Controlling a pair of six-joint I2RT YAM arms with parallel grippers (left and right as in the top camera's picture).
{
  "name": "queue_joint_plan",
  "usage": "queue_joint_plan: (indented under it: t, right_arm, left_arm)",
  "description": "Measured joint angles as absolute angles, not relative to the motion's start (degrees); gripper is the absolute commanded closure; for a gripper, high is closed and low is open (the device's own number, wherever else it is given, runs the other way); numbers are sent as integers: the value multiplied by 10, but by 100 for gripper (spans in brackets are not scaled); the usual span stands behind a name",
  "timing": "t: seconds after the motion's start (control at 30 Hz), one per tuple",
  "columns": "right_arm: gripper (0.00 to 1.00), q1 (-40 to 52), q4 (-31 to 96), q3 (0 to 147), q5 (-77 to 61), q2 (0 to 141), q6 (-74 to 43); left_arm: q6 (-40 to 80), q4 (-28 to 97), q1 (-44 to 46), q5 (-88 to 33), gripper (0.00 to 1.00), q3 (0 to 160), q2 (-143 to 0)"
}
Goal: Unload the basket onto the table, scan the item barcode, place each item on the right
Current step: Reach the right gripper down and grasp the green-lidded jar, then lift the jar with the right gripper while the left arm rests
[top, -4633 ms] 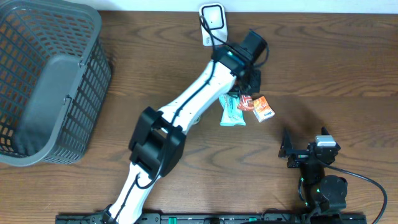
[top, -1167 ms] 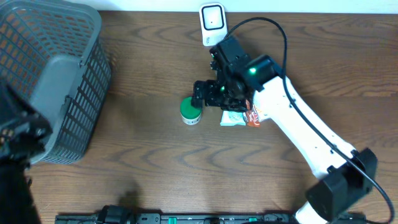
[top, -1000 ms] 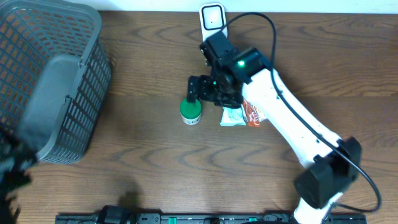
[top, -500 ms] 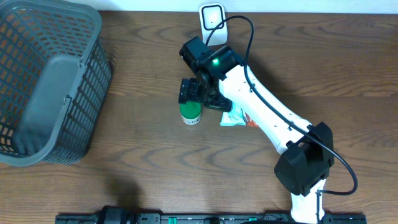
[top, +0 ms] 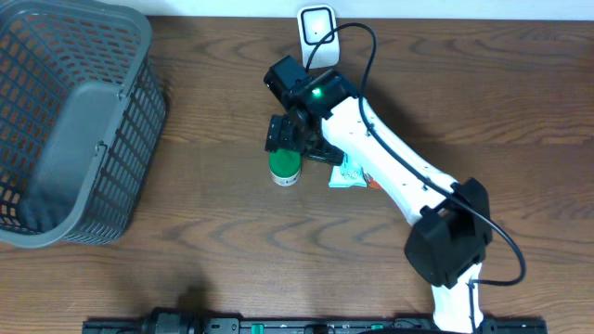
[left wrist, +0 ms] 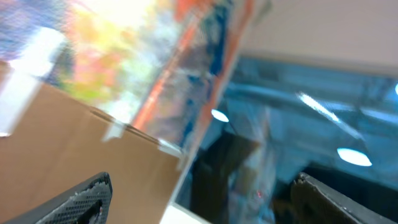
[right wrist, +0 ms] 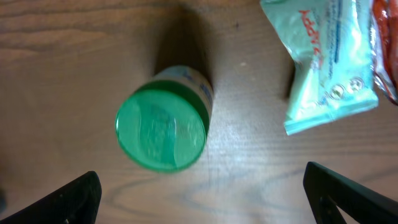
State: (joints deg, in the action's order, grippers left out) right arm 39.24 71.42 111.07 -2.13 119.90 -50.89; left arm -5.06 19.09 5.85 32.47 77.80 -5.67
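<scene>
The right hand [right wrist: 202, 186] hovers over the desk [right wrist: 74, 50] with its fingers spread wide, gripping nothing. The green-lidded jar [right wrist: 161, 127] stands upright just ahead of the gap between those fingers and touches neither. Off to one side of the hand lies a teal packet [right wrist: 329, 68], with an orange packet [right wrist: 385, 50] just beyond it. The white scanner [top: 317, 26] stands behind this hand's wrist. The left hand [left wrist: 202, 186] is also open and empty, with only blurred surroundings ahead of it.

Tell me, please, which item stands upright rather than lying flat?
The green-lidded jar stands upright; the mint packet and orange packet beside it lie flat.
</scene>
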Motion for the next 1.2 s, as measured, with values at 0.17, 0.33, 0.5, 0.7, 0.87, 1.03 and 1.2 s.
queue_joint_plan:
  t: [0.17, 0.33, 0.5, 0.7, 0.87, 1.03, 1.2]
  right_arm:
    - [1, 392, 687, 1111, -31, 1233, -509]
    - [1, 392, 677, 1111, -43, 1241, -509]
    - [1, 393, 670, 1112, -47, 1242, -509]
    - [1, 402, 650, 1116, -70, 1275, -509]
    - [1, 415, 651, 1116, -83, 1323, -507]
    - [17, 415, 651, 1116, -83, 1339, -505]
    - [24, 415, 651, 1116, -81, 1346, -502]
  left_arm:
    - [-73, 142, 47, 357, 8, 723, -17]
    - [-84, 124, 45, 362, 8, 675, -18]
    - [-91, 111, 45, 362, 8, 657, -15]
    - [-93, 107, 45, 362, 8, 656, -11]
    - [-93, 106, 45, 364, 8, 656, -10]
    - [-93, 106, 39, 375, 8, 656, -10]
    - [-93, 106, 27, 379, 8, 656, -10]
